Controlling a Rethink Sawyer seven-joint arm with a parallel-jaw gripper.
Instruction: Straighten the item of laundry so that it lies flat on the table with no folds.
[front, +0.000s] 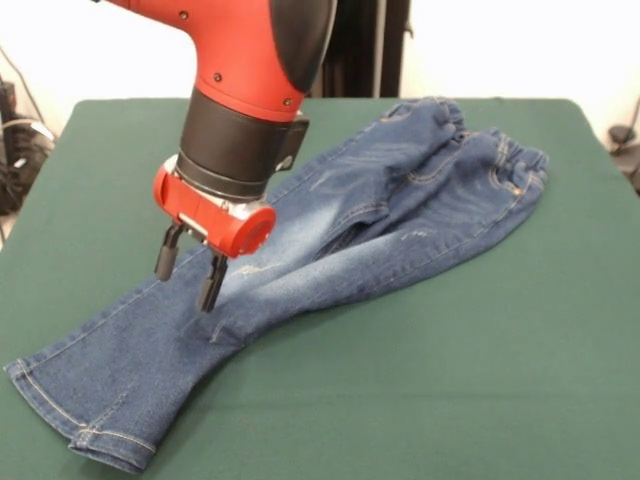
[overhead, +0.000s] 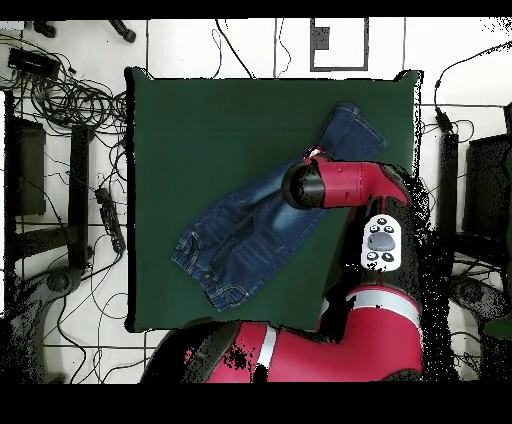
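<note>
The jeans (front: 330, 250) lie diagonally on the table (front: 480, 380), legs overlapped and creased at the knee, beneath the gripper (front: 188, 268), whose fingers stand apart, empty; denim judged soft, fairly heavy, non-slip, best pinched at the upper leg's hem or side seam.

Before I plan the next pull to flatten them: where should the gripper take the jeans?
Probably at the leg cuff. The jeans lie folded with one leg over the other, and that hem is free on the table. Come from above and pinch the top layer; the open gripper hangs over the knee area.
</note>
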